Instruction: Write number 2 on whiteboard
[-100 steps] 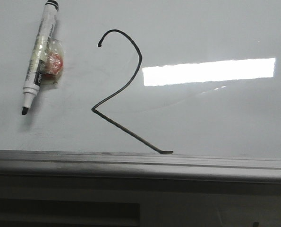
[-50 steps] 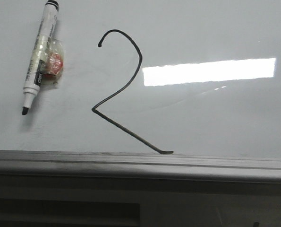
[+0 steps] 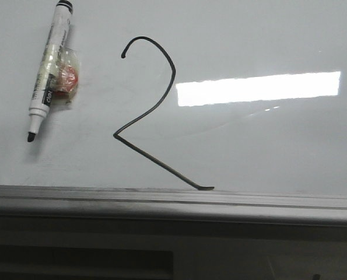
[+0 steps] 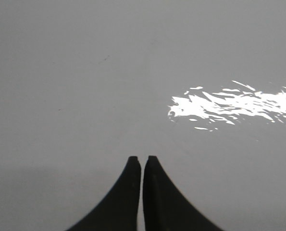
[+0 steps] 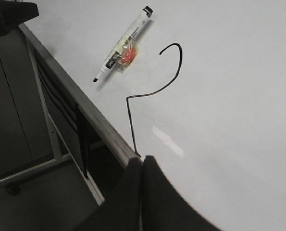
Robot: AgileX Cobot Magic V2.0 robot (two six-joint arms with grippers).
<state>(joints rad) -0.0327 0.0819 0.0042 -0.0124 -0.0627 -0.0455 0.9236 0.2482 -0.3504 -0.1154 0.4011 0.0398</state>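
A thin black number 2 stands drawn on the whiteboard, its base stroke ending at the board's near frame edge. The right wrist view shows the same number 2 from farther off. A white marker pen lies uncapped on the board left of the number, with a small red-and-clear wrapped piece beside it. My left gripper is shut and empty over bare board. My right gripper is shut and empty, held well away from the end of the base stroke. Neither gripper shows in the front view.
A grey metal frame runs along the board's near edge. A bright rectangular light reflection lies right of the number. The right wrist view shows the stand's legs and a caster on the dark floor beside the board.
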